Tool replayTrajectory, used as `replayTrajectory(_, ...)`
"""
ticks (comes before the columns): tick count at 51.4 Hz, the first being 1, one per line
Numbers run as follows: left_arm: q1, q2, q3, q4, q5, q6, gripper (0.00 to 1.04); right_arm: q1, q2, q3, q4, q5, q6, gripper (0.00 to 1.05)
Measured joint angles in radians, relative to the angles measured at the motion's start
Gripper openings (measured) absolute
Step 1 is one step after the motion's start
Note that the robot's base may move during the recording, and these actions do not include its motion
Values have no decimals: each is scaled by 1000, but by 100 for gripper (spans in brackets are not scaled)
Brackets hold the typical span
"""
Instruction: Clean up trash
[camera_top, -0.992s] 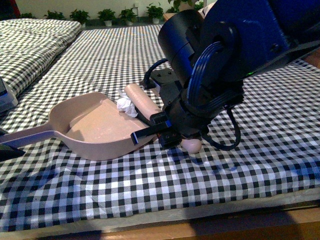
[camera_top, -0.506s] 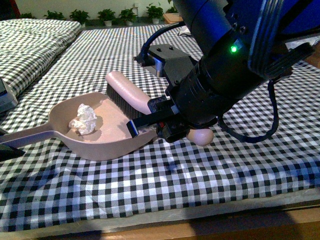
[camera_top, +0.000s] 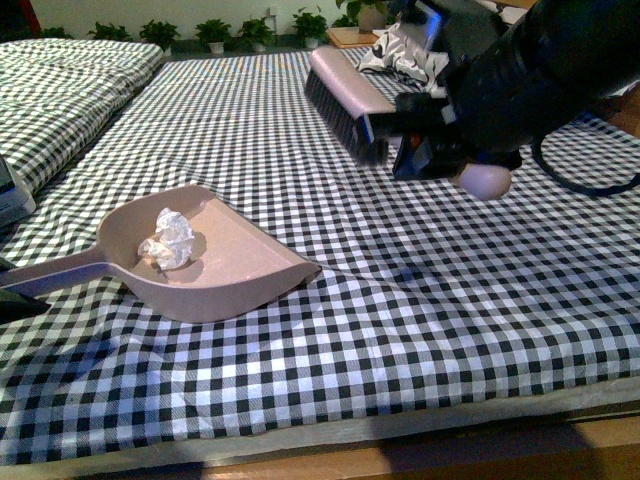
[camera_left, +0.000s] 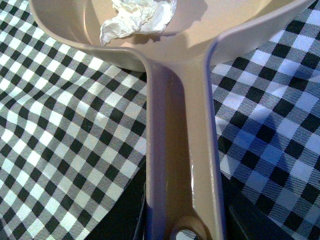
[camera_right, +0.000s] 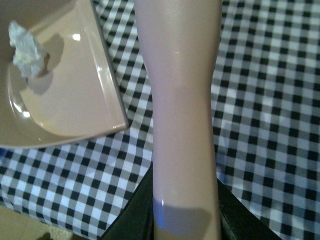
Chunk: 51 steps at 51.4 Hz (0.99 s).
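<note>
The trash, a small crumpled white tissue wad (camera_top: 167, 239), lies inside the pinkish-beige dustpan (camera_top: 240, 270) resting on the checkered cloth at the left. It also shows in the left wrist view (camera_left: 137, 20) and the right wrist view (camera_right: 27, 49). My left gripper (camera_left: 182, 227) is shut on the dustpan's handle (camera_left: 180, 150), out at the left edge of the front view. My right gripper (camera_top: 425, 150) is shut on the pinkish brush (camera_top: 345, 100), held in the air to the upper right of the pan. The brush handle (camera_right: 182, 125) fills the right wrist view.
The black-and-white checkered cloth (camera_top: 400, 320) covers the whole surface, with its front edge (camera_top: 330, 430) near me. A second checkered bed (camera_top: 60, 80) lies at the far left. Potted plants (camera_top: 215, 30) line the back. A patterned cloth item (camera_top: 410, 55) lies behind the brush.
My right gripper lifted the brush up and to the right, away from the dustpan. The tissue wad, pushed into the pan earlier, stays at its back. The dustpan has not moved.
</note>
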Motion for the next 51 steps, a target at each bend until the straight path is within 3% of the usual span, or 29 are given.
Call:
replayTrajectory(23, 0, 0, 0, 0, 0, 0, 27, -236, -199, -81, 106, -26, 128, 19)
replayTrajectory(40, 0, 0, 0, 0, 0, 0, 27, -270, -229, -90, 112, -64, 139, 19)
replayTrajectory(44, 0, 0, -22, 88, 27, -123, 27, -272, -229, -97, 113, -68, 145, 19)
replayTrajectory(51, -2, 0, -23, 103, 26, -386, 27, -273, -230, -98, 116, -72, 156, 19)
